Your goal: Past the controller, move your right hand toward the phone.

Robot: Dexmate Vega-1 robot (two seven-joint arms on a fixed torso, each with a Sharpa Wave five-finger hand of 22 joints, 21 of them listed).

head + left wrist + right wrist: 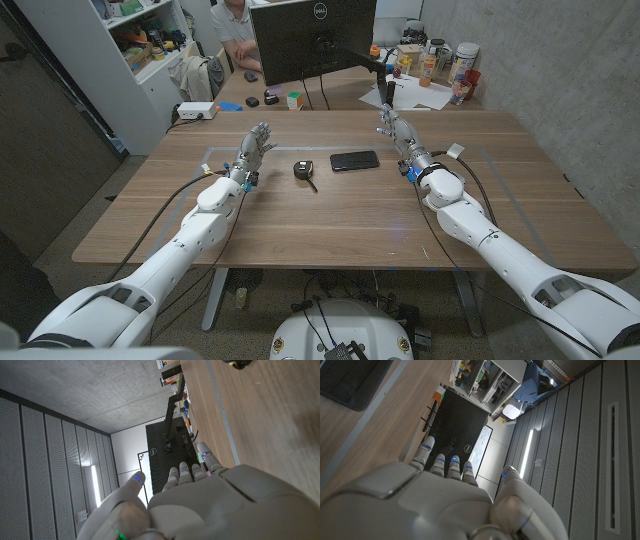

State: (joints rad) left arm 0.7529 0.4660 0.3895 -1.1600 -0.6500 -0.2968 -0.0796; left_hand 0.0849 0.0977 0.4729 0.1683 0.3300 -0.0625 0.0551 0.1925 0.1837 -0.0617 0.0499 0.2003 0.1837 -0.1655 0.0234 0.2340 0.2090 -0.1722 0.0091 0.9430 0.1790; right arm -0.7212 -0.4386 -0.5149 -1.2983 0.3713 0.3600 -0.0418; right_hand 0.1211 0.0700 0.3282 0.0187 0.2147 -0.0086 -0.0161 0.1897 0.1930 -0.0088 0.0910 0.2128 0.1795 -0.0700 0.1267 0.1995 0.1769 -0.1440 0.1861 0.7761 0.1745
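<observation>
Right hand point(398, 133) hovers just right of the phone point(354, 160), fingers apart, empty; controller point(304, 170) lies left of the phone

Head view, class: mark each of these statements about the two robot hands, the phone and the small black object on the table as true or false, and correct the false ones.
1. The phone lies on the table between the two hands. True.
2. The right hand is holding the phone. False: it holds nothing, its fingers are apart, and it is clear of the phone.
3. The small black object lies to the left of the phone. True.
4. The left hand presses on the small black object. False: it is apart from it and holds nothing.
5. The monitor stands on the table's near edge. False: it stands at the far side, behind the phone.
</observation>
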